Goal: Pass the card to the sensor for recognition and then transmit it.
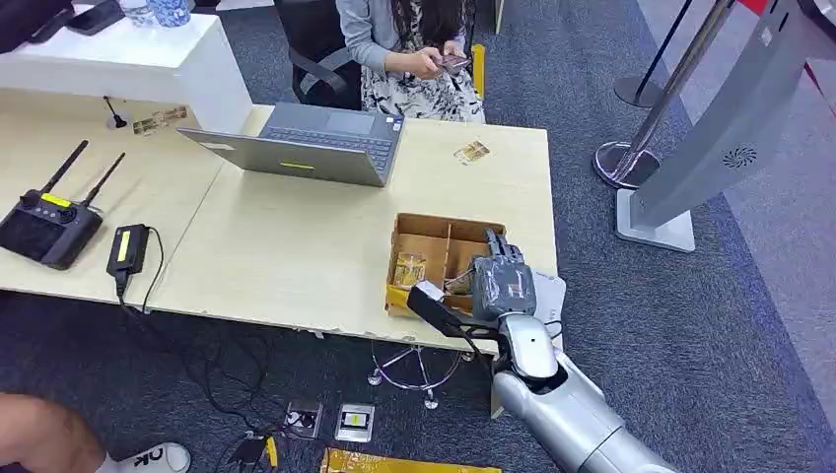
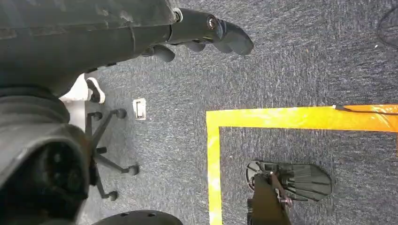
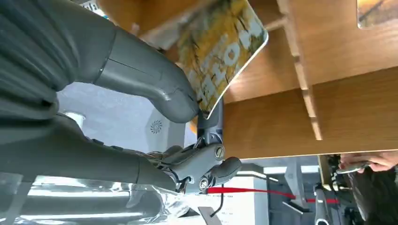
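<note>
My right hand hangs over the right part of a brown divided box at the table's front right edge. Up close, the thumb and a dark finger pinch a yellow printed card by its corner, over the box's wooden partitions. More yellow cards lie in the box's left compartment. Another card lies on the table behind the box. A grey slanted stand with a round grille rises to the right of the table. My left hand hangs over carpet, holding nothing.
An open laptop sits mid-table, with a person seated behind it holding a phone. A black remote controller and a battery pack lie at the left. Barrier post bases stand right of the table.
</note>
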Controlling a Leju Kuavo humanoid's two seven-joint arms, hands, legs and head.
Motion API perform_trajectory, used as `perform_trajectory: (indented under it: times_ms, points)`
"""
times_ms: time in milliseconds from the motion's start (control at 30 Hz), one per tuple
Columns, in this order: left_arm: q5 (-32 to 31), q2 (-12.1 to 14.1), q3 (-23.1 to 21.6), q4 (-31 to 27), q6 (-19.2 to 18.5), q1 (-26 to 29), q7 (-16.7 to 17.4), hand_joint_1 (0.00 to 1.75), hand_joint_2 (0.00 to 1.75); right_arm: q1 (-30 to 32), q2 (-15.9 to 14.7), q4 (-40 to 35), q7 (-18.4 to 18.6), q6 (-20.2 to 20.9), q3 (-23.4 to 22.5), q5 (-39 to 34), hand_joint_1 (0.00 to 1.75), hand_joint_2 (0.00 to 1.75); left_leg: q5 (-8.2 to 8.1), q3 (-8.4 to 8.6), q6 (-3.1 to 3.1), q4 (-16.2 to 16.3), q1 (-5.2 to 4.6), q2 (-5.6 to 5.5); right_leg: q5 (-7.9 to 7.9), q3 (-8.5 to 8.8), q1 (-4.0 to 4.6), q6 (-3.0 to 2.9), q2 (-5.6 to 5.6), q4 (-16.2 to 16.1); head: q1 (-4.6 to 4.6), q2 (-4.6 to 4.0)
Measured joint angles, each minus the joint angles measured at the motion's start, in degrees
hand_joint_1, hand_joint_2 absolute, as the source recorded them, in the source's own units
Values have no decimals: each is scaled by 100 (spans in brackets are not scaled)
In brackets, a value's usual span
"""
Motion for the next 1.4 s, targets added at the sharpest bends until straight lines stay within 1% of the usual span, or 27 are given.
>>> perform_trajectory:
  times_ms: [300,733,767,800,833,1000,1100,1167,1400]
  points:
    - [15,0,-26,0,7,-4,2,0,0,80,0,0,-66,-26,0,-109,175,175,0,0,0,0,0,0,0,0,0,0,1,0,-2,0]
    - [13,0,-28,0,41,-7,2,0,0,179,-9,0,-129,-170,-55,-164,175,175,0,0,0,0,0,0,0,-1,0,0,1,0,0,0]
    - [13,0,-28,0,41,-7,2,0,0,179,-9,0,-129,-173,-59,-164,147,175,0,0,0,0,0,0,0,-1,0,0,1,0,-2,0]
    - [13,0,-28,0,39,-7,2,0,0,179,-9,0,-131,-179,-59,-164,7,175,0,0,0,0,0,0,0,-1,0,0,2,0,-2,0]
    - [13,0,-28,0,37,-8,2,0,0,180,-9,0,-136,-192,-61,-162,0,175,0,0,0,0,0,0,0,-1,0,0,2,0,-2,0]
    - [13,0,-28,0,28,-8,2,0,0,168,-9,15,-149,-461,-101,40,0,175,0,0,0,0,0,1,0,-1,0,0,2,0,-2,0]
    - [13,0,-28,0,20,-8,2,0,0,94,-13,15,-78,-527,-135,299,0,175,0,0,0,0,0,1,0,-2,0,0,3,0,-2,0]
    - [11,0,-28,0,9,-8,2,0,0,-13,-33,7,-6,-478,-182,475,0,175,0,1,0,0,0,1,1,-1,0,0,3,0,-2,0]
    - [7,0,-28,0,-28,-8,15,0,0,-493,-258,-333,166,99,-376,1073,0,175,1,1,0,2,-1,1,2,-1,-1,0,3,0,-2,0]
